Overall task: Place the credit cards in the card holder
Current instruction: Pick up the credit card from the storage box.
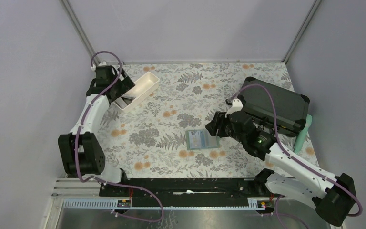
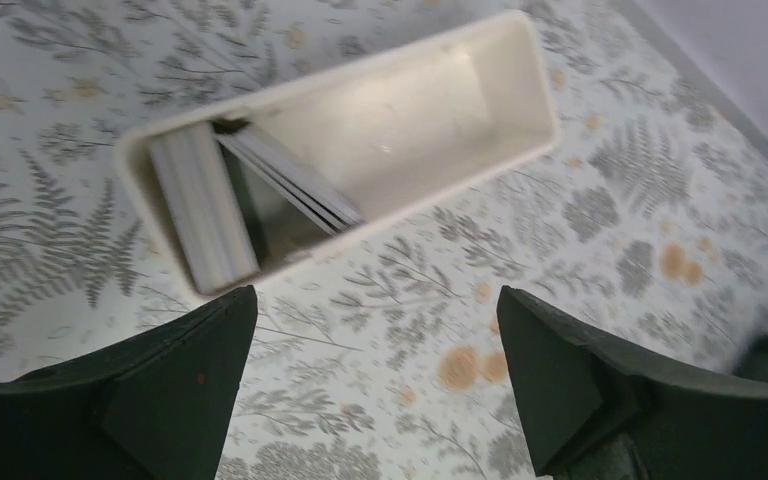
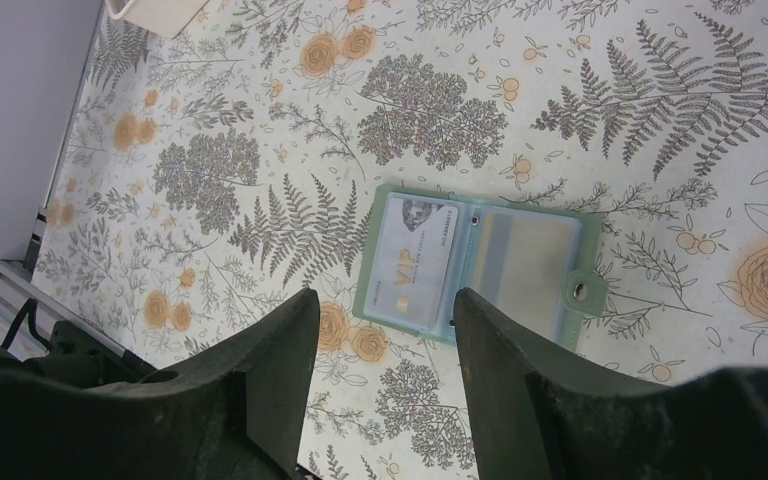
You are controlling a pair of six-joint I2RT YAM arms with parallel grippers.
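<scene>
card holder (image 3: 480,262): open flat on surface (image 3: 580,90), one credit card (image 3: 412,262) pocketed
other credit cards (image 2: 290,180): leaning inside white tray (image 2: 440,110)
left fingers (image 2: 190,380): spread wide over tray, empty
right fingers (image 3: 260,380): parted above holder, empty

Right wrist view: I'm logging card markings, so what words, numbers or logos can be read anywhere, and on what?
"VIP": on the pale card in one pocket of the card holder.
Smaller print beside it: too small to read.
Cards in the white tray: nothing legible.
</scene>
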